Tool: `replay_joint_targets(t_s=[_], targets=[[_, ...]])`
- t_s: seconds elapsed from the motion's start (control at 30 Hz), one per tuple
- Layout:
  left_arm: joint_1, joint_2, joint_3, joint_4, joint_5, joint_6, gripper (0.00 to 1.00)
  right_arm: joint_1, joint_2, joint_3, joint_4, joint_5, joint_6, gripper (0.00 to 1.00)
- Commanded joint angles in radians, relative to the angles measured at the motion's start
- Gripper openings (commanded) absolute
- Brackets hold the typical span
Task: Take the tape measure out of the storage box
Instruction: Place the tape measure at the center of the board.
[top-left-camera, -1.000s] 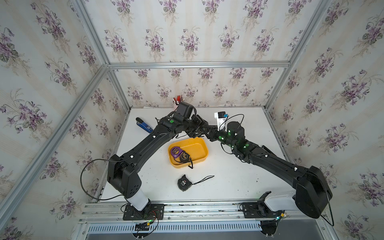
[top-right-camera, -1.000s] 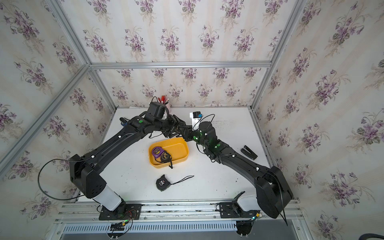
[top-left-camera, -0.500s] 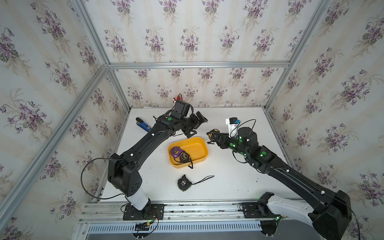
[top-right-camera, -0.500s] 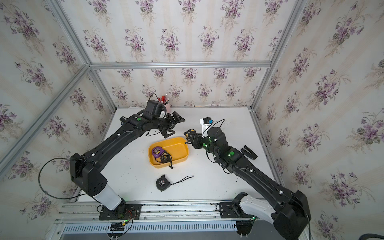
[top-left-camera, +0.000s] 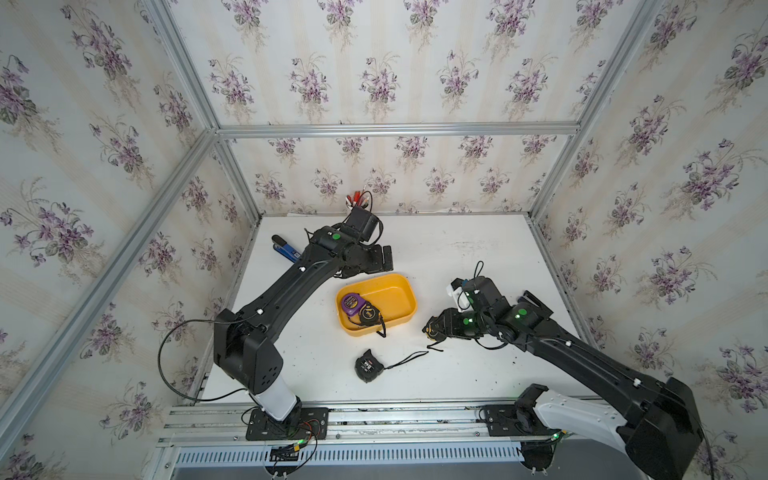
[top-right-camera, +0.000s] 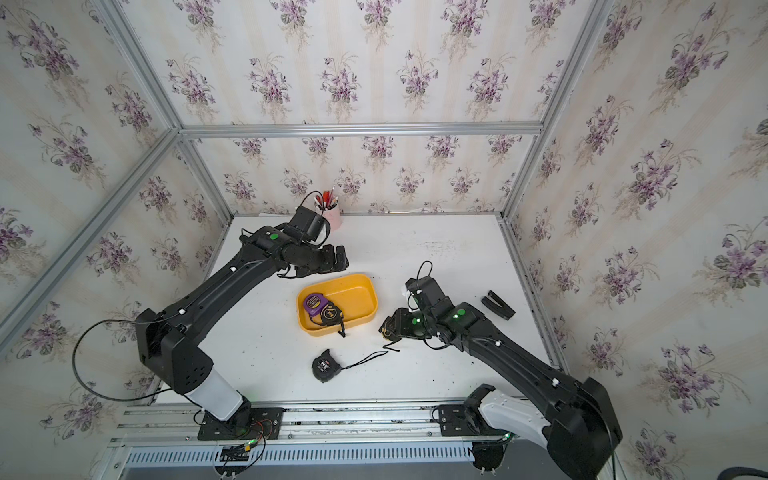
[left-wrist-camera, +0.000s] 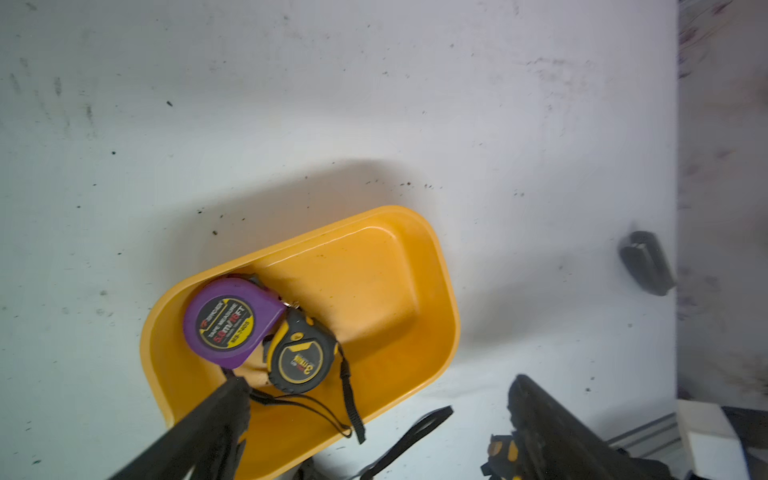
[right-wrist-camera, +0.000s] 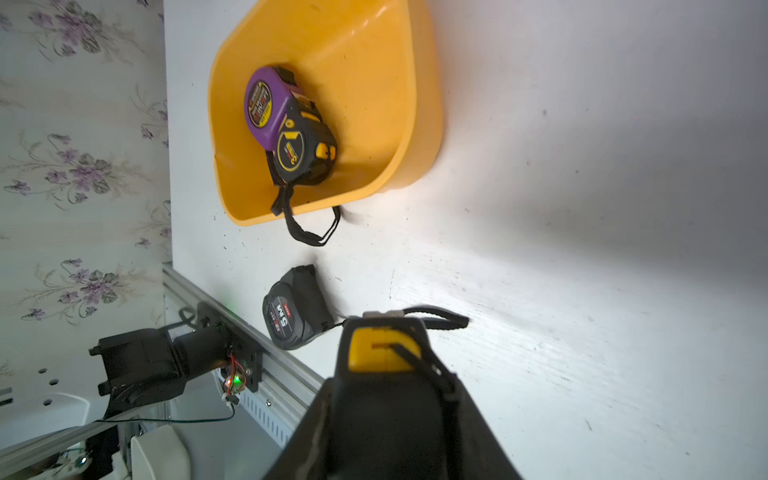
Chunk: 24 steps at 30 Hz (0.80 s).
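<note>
Because my right gripper (top-left-camera: 432, 330) is pinched on the black plastic tape measure with a yellow button (right-wrist-camera: 384, 349), that tape measure is outside the box. It sits low over the white counter (top-left-camera: 457, 257), just beside the near corner of the shallow yellow plastic storage box (top-left-camera: 395, 291). I cannot tell whether it touches the counter. I hold it by the body rather than by its dangling wrist strap (top-left-camera: 436, 347), which I judge keeps it from swinging.

Inside the box, a purple rounded tape measure (left-wrist-camera: 230, 320) and a black tape measure with yellow trim (left-wrist-camera: 301, 359) lie touching at one end. The rest of the floor is bare. The trimmed one's black loop strap (right-wrist-camera: 309, 232) hangs over the rim onto the counter, so a lift there could snag.

An all-black tape measure (top-left-camera: 368, 365) lies on the counter in front of the box, its cord stretched toward my right gripper. I would set mine down clear of it.

My left gripper (top-left-camera: 384, 259) is spread wide and holds nothing. It hovers by the far rim, apart from the box, probably to stay out of the way.
</note>
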Motion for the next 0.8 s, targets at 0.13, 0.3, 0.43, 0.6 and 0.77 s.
replay_joint_targets(t_s=[0.13,0.3,0.43,0.6,0.77], targets=[[-0.006,-0.048,-0.063,-0.037,-0.139,0.089,1.00,0.017,0.153,0.035,0.111,-0.214,-0.030,0.26],[-0.004,-0.084,-0.062,-0.014,-0.178,0.066,1.00,0.066,0.272,0.082,0.097,-0.245,-0.052,0.26],[-0.005,-0.104,-0.062,-0.007,-0.189,0.051,1.00,0.102,0.368,0.129,0.125,-0.255,-0.049,0.26],[-0.005,-0.123,-0.057,-0.017,-0.207,0.047,1.00,0.127,0.457,0.180,0.160,-0.275,-0.043,0.26],[-0.004,-0.134,-0.040,-0.040,-0.222,0.047,1.00,0.135,0.504,0.176,0.184,-0.288,-0.026,0.26]])
